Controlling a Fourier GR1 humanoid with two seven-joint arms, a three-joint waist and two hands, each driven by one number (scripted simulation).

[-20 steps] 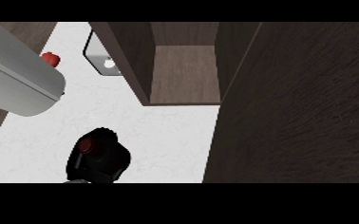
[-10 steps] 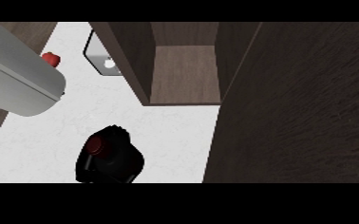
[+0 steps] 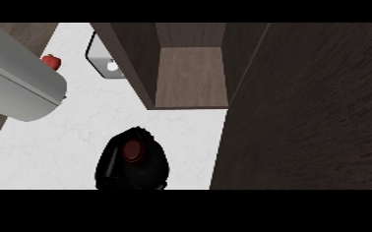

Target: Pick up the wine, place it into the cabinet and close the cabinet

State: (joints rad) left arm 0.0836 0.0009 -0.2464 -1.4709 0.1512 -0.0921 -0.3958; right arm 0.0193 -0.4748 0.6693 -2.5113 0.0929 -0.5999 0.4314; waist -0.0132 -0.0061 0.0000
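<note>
Risk of wine bottle (image 3: pixel 133 150), gripped in curled left hand (image 3: pixel 120 169) just below cabinet (image 3: pixel 190 78), striking the door (image 3: pixel 298 108) alongside.

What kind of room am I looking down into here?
Most likely a kitchen: a white counter, an open wooden cabinet standing on it, and a dark wine bottle with a red top, seen from above, in front of the opening.

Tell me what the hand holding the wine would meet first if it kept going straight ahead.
The hand curled round the wine points up the view toward the open cabinet. White counter lies between; the cabinet's front edge or floor likely comes first, though depth is unclear. It is the left hand.
</note>
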